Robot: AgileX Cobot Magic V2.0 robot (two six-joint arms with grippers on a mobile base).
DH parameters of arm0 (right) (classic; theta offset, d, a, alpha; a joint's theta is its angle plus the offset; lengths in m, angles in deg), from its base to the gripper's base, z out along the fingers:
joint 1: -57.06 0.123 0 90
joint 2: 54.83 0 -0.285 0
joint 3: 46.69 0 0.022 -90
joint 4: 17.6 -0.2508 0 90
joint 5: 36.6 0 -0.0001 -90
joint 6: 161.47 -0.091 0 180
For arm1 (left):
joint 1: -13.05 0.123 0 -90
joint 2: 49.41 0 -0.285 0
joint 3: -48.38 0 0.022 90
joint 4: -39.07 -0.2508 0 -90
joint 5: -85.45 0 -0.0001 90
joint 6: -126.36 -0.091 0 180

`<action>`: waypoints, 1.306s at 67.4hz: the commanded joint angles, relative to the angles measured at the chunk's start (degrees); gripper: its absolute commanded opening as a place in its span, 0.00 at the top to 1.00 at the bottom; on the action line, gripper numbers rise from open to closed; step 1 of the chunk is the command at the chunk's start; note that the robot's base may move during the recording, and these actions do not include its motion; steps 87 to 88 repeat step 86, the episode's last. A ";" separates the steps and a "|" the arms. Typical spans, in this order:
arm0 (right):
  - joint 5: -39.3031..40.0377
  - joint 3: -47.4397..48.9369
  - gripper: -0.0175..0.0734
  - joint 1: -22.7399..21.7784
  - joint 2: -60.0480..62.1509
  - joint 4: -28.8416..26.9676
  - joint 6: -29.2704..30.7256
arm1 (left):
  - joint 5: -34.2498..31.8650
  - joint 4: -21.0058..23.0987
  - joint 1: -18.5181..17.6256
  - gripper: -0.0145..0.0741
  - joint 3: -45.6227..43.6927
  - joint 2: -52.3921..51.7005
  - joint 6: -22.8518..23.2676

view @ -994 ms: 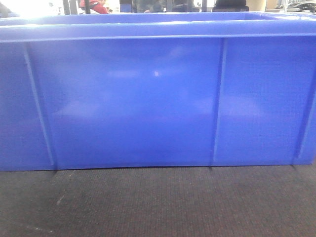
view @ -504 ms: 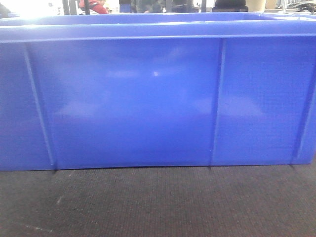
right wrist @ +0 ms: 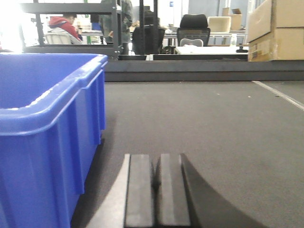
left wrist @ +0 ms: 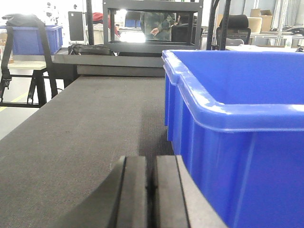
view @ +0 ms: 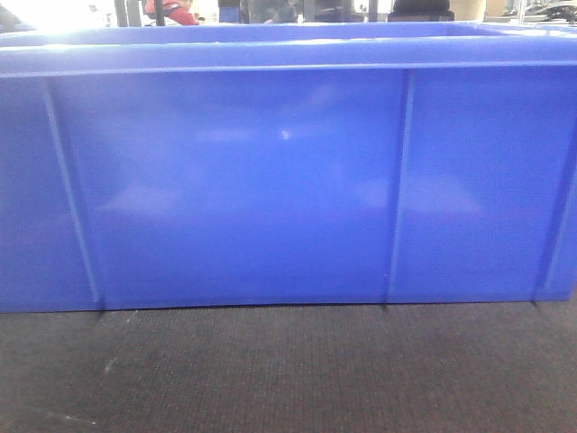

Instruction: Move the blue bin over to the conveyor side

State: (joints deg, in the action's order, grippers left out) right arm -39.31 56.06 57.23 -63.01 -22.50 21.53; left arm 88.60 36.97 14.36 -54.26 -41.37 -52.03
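The glossy bright-blue plastic bin (view: 270, 180) is flanked low in both wrist frames by the left gripper (left wrist: 151, 190) and right gripper (right wrist: 156, 190), both pressed together; uneven pushing could skew it on the dark woven conveyor belt (view: 288, 370).

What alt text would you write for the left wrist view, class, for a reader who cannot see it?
The left gripper, its two dark fingers pressed shut on nothing, sits low over the conveyor beside the blue bin, which fills the right of the view. Beyond the belt's far end stand a metal frame, a dark bag and a second blue tub.
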 commanded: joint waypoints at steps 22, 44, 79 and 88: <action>0.62 0.03 0.89 -0.26 0.39 -0.41 0.50 | -1.25 0.28 0.13 0.84 -0.14 -0.26 -0.03; 0.62 0.03 0.89 -0.26 0.39 -0.41 0.50 | -1.25 0.28 0.13 0.84 -0.14 -0.26 -0.03; 0.62 0.03 0.89 -0.26 0.39 -0.41 0.50 | -1.25 0.28 0.13 0.84 -0.14 -0.26 -0.03; 0.62 0.03 0.89 -0.26 0.39 -0.41 0.50 | -1.25 0.28 0.13 0.84 -0.14 -0.26 -0.03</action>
